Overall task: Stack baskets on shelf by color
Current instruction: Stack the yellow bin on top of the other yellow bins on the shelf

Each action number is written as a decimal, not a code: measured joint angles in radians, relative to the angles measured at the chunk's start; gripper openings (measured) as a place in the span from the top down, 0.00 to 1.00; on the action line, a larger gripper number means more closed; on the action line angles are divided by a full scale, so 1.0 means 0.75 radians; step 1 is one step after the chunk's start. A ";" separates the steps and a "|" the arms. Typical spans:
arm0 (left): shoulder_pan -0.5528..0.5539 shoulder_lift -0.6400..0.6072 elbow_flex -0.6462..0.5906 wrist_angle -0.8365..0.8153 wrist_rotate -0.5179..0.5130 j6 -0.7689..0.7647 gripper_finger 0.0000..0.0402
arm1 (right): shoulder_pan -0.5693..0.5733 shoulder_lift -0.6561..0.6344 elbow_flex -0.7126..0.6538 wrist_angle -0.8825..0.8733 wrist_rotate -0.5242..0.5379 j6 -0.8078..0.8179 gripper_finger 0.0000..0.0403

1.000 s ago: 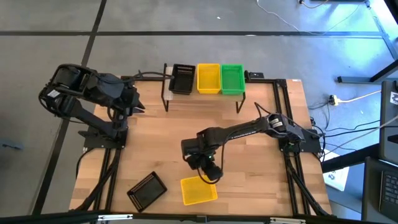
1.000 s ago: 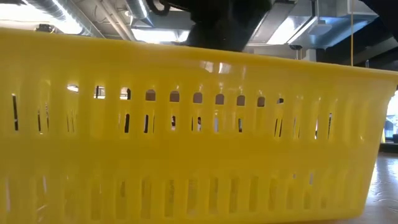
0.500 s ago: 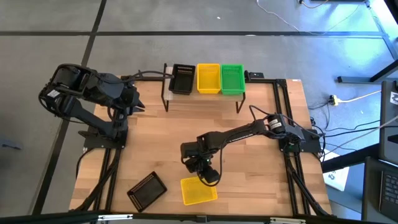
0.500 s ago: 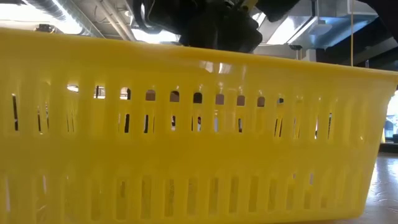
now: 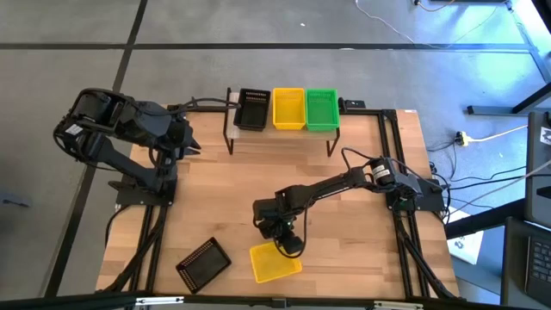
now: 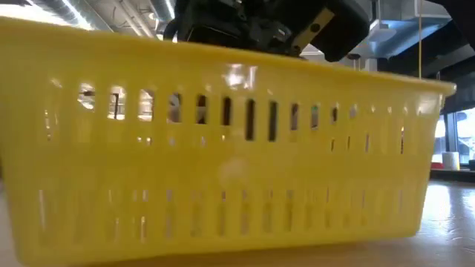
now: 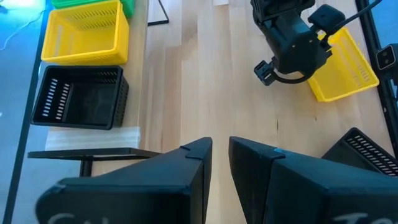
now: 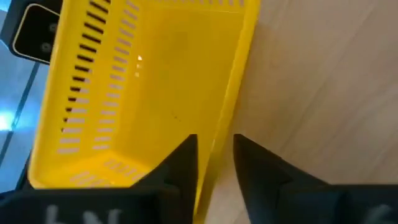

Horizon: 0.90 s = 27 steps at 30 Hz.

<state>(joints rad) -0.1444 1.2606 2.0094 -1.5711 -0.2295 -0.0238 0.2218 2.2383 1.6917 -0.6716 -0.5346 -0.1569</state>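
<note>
The loose yellow basket [image 5: 275, 263] sits near the table's [image 5: 215, 198] front edge, well apart from the shelf [image 5: 280, 138]. It is slotted plastic with sloped walls and a smooth floor, and in the low view its long side [image 6: 223, 163] fills the frame, hiding most of what lies behind. The right gripper [image 8: 214, 165] straddles one long rim, one dark finger [image 8: 180, 168] inside the basket and one outside, with a narrow gap; whether the pads yet press the wall is hard to tell. Beside this basket, toward the table's corner, lies a black basket [image 5: 203, 263], turned askew. On the shelf's pale plank stand black [image 5: 253, 109], yellow [image 5: 288, 109] and green [image 5: 322, 109] baskets in a row; how many are nested in each is unclear. The left gripper [image 7: 221, 155] waits to the shelf's left, its fingers slightly apart and holding nothing.
</note>
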 joint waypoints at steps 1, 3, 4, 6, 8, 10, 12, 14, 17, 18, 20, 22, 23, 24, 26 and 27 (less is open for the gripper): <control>0.000 0.000 0.000 0.000 -0.008 0.000 0.88 | 0.000 0.000 0.000 0.000 0.000 0.013 0.78; 0.000 0.000 0.000 0.000 -0.038 0.000 0.88 | 0.000 0.000 0.000 -0.001 -0.001 0.048 0.89; 0.000 0.000 0.000 0.000 -0.052 0.001 0.88 | 0.000 0.000 0.000 -0.005 -0.008 0.067 0.94; 0.000 0.000 0.000 0.000 -0.062 0.001 0.88 | -0.004 0.000 0.007 -0.040 -0.052 0.105 0.97; 0.000 0.000 0.000 0.000 -0.062 0.001 0.88 | -0.010 0.000 0.040 -0.106 -0.054 0.113 0.98; 0.000 0.000 0.000 0.000 -0.062 0.001 0.88 | -0.025 0.000 0.085 -0.206 -0.057 0.084 0.99; 0.000 0.001 0.000 0.000 -0.062 0.001 0.88 | -0.047 0.001 0.160 -0.335 -0.045 0.063 0.99; 0.000 0.001 0.000 0.000 -0.062 0.001 0.88 | -0.070 -0.001 0.249 -0.409 -0.030 0.040 0.99; 0.000 0.001 0.000 0.000 -0.062 0.001 0.88 | -0.091 -0.001 0.406 -0.561 0.054 -0.012 0.99; 0.000 0.001 0.000 0.000 -0.062 0.009 0.88 | -0.097 -0.001 0.461 -0.597 0.084 -0.035 1.00; 0.000 0.001 0.000 0.000 -0.063 0.011 0.88 | -0.109 -0.002 0.572 -0.670 0.127 -0.087 1.00; 0.000 -0.002 0.000 0.000 -0.063 0.011 0.88 | -0.127 -0.002 0.681 -0.766 0.166 -0.151 1.00; 0.000 -0.007 0.000 0.000 -0.062 0.012 0.88 | -0.137 -0.002 0.731 -0.800 0.193 -0.177 1.00; 0.000 -0.012 0.000 0.000 -0.062 0.012 0.88 | -0.147 -0.002 0.777 -0.832 0.220 -0.198 1.00; 0.000 -0.021 0.000 0.000 -0.063 0.011 0.88 | -0.167 -0.002 0.870 -0.916 0.278 -0.225 1.00; 0.000 -0.025 0.000 0.000 -0.063 0.011 0.88 | -0.178 -0.006 0.888 -0.937 0.306 -0.220 1.00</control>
<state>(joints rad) -0.1444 1.2421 2.0094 -1.5711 -0.2764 -0.0158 0.0885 2.2340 2.3577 -1.3742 -0.3052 -0.3221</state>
